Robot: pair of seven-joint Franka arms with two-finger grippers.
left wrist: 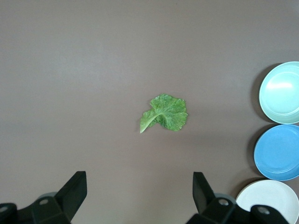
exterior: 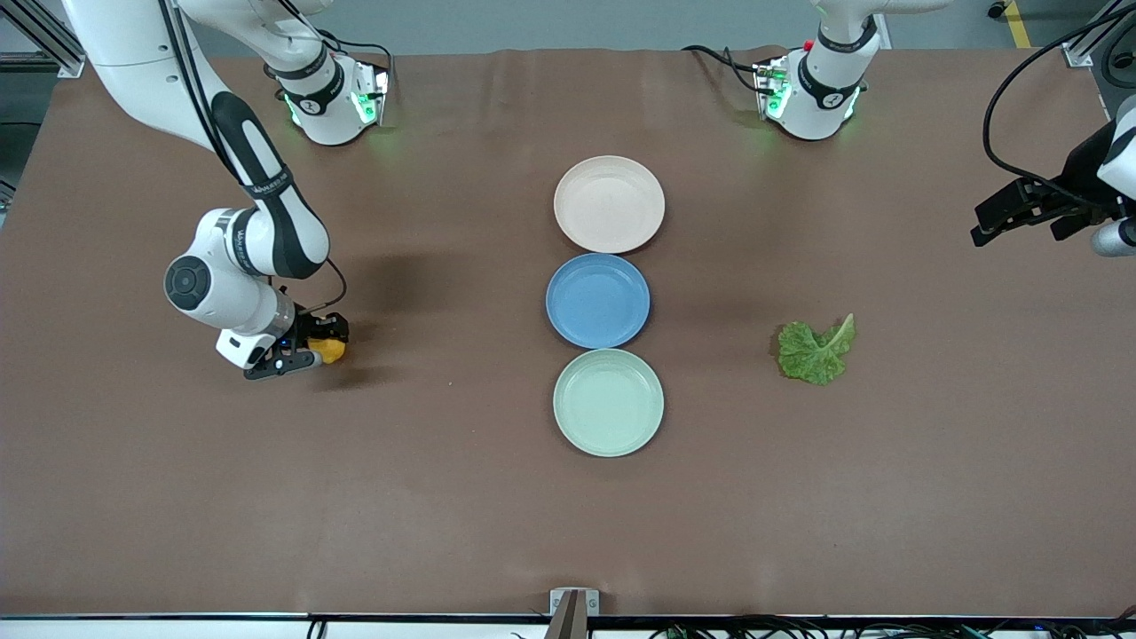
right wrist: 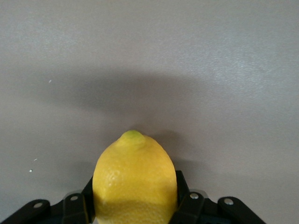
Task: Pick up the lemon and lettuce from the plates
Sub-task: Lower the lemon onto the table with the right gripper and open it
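- Brown covering is spread over the whole table, on which everything rests.
- Three round plates are set in a line down the middle, rim beside rim: the beige-cream plate is placed nearest the robots' bases, the blue plate in the middle, and the mint-green plate nearest the front camera. No food is seen on any of them.
- At the right arm's end of the table, the right gripper is held low over the bare covering, well apart from the plates. Its fingers are clamped on the lemon, whose yellow tip is seen jutting out between them in the right wrist view.
- At the left arm's end, the left gripper is held high over the table with its fingers spread wide and nothing between them.
- The lettuce is laid flat on the covering, off the plates, toward the left arm's end, level with the gap between the blue and mint-green plates.
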